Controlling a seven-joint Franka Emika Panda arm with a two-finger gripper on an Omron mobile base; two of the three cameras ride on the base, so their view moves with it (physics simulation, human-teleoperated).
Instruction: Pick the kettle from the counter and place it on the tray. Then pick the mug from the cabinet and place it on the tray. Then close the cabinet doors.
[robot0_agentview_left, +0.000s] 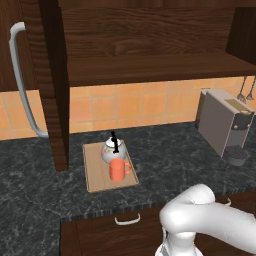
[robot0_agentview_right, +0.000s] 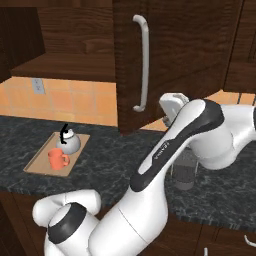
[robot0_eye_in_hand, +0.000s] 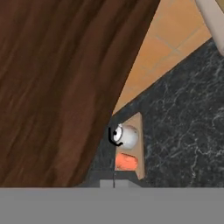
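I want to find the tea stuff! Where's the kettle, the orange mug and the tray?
kettle (robot0_agentview_left: 111, 150), left base view, on its round white body.
mug (robot0_agentview_left: 117, 171), left base view, on its orange side.
tray (robot0_agentview_left: 94, 172), left base view, on the bare wood left of the mug.

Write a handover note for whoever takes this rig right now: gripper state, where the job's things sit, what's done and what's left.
Gripper: shut, holding nothing, close beside the right cabinet door.
Kettle and mug: both on the tray on the counter, mug in front of the kettle.
Done: both placements.
Left: close the cabinet doors. The left door stands swung out edge-on; the right door is also open, its handle facing the right base view. Cabinet shelf is exposed.
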